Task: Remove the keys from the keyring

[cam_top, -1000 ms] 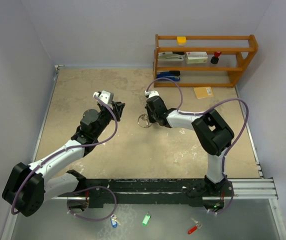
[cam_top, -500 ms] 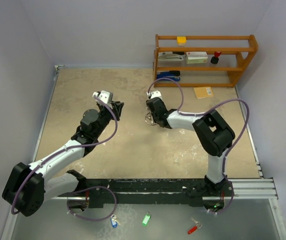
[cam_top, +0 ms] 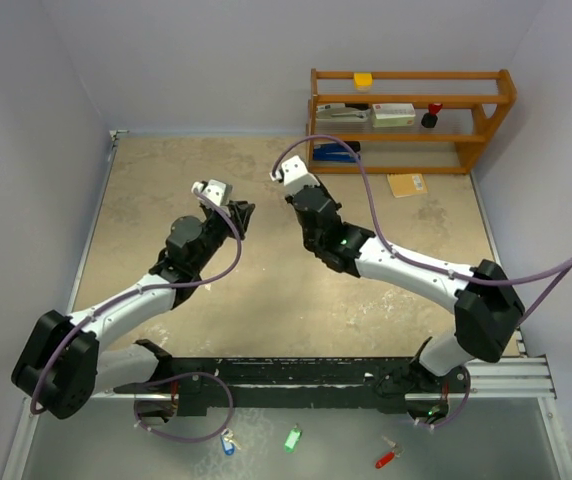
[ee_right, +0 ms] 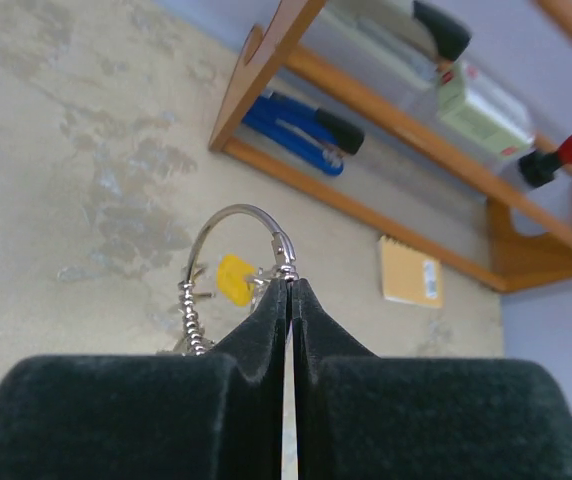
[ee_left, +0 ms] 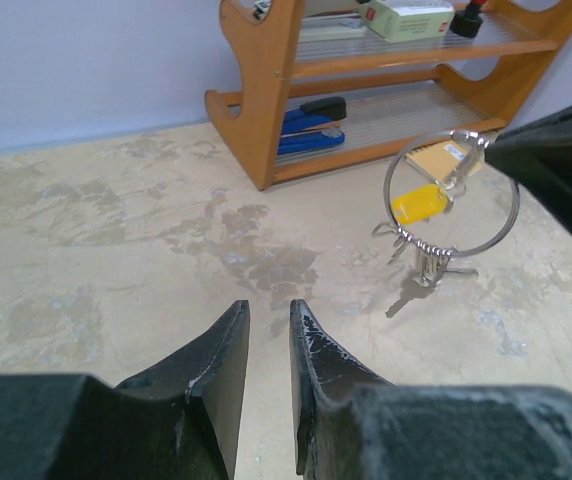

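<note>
My right gripper is shut on the keyring, a thin silver wire ring, pinching it beside its clasp and holding it upright in the air above the floor. The keys hang from its lower arc: a yellow-headed key inside the loop and a few plain silver keys below it. I see no black-headed key. My left gripper is open by a narrow gap and empty. It is held high over the floor, to the left of the ring and apart from it. In the top view the ring is hidden by the right gripper.
A wooden shelf stands at the back right with a blue stapler on its lowest board and a tan notepad on the floor beside it. Blue, green and red tagged keys lie on the near ledge.
My right arm has lifted the keyring off the floor and swung it up and towards the back. My left gripper has stayed almost where it was.
</note>
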Robot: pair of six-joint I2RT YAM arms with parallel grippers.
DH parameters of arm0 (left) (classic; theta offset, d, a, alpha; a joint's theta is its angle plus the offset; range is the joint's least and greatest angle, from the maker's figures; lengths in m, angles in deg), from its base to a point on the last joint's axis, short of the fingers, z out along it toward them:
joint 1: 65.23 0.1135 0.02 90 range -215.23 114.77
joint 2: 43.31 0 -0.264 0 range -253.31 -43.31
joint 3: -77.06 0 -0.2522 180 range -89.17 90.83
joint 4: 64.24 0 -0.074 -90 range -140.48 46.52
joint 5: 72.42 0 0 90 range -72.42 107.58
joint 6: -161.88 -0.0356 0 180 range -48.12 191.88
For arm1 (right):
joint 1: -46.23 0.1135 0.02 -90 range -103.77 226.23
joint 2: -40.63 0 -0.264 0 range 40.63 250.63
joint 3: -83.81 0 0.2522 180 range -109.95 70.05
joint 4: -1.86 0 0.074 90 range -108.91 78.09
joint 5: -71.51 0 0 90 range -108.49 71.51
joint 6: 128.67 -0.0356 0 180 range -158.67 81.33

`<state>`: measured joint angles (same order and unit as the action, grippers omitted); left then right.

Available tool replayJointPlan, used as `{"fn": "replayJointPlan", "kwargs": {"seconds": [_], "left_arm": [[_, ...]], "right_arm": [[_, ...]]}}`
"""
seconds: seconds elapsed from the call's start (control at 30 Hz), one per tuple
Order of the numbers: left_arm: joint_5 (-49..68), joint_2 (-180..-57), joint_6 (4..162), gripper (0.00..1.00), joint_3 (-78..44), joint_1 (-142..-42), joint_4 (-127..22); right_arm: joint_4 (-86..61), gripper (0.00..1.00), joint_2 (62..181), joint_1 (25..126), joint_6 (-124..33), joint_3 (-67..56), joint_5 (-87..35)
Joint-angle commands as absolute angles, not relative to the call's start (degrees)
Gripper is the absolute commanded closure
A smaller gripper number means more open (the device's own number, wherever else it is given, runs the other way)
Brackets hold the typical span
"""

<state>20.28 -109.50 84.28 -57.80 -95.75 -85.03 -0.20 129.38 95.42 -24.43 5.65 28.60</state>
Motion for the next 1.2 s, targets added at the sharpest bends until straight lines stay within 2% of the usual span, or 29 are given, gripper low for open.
{"fn": "replayJointPlan", "kwargs": {"seconds": [0.0, 0.17, 0.37, 0.53, 0.93, 1.07, 1.17], "left_arm": [[14.3, -111.0, 84.6, 0.79, -55.3, -96.0, -94.5], [8.4, -113.8, 84.8, 0.74, -55.1, -96.1, -102.4], [6.7, -118.0, 85.8, 0.50, -54.4, -95.9, -114.0], [6.1, -121.6, 87.0, 0.39, -51.8, -95.9, -118.4], [-5.0, -132.0, 93.5, 0.29, -51.3, -95.5, -131.7], [0.5, -132.6, 93.4, 0.27, -54.3, -95.5, -131.3], [9.5, -131.5, 91.6, 0.27, -57.4, -95.5, -128.5]], "right_arm": [[8.9, 1.00, 125.6, 97.9, -13.5, 5.2, 35.0], [13.1, 1.00, 123.7, 101.2, -9.0, 6.0, 36.1], [15.1, 1.00, 122.4, 104.2, -6.3, 6.0, 37.2], [14.3, 1.00, 119.8, 105.6, -7.1, 6.2, 36.4], [7.6, 1.00, 113.2, 106.3, -13.9, 6.2, 32.3], [2.8, 1.00, 113.3, 106.0, -18.9, 6.3, 32.0], [-4.2, 1.00, 112.7, 105.0, -26.7, 6.8, 30.3]]}}
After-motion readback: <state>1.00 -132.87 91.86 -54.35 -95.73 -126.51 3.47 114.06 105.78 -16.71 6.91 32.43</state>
